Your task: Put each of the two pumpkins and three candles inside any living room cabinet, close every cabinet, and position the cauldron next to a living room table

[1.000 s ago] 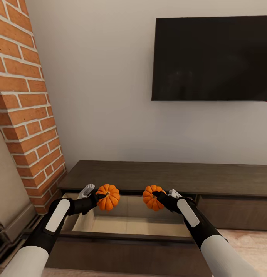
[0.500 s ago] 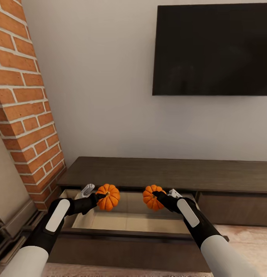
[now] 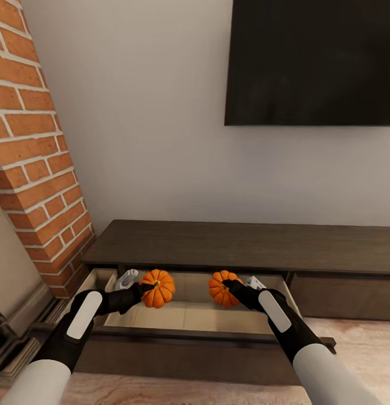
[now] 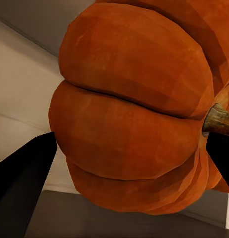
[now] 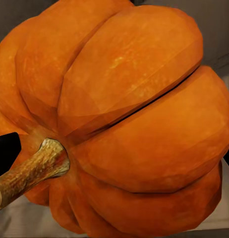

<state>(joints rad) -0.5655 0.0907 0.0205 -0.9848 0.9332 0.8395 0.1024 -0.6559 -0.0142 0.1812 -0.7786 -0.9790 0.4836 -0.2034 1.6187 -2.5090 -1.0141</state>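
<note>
The view has tipped down and nearer since a second ago — the cabinet [image 3: 240,247] sits higher, more of its open drawer [image 3: 189,315] shows. The left gripper [image 3: 143,288] is clamped on one pumpkin [image 3: 157,288] at 7 o'clock; the right gripper [image 3: 231,288] grips the other pumpkin [image 3: 223,288] at 5 o'clock — both over the drawer, likely ready to lower.

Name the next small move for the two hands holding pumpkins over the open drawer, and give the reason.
Probably lower both hands a little and release. The left hand grips the left pumpkin and the right hand grips the right pumpkin, both seemingly hanging over the pale interior of the cabinet's open drawer, above its floor. Lowering first should keep them from bouncing out.
</note>
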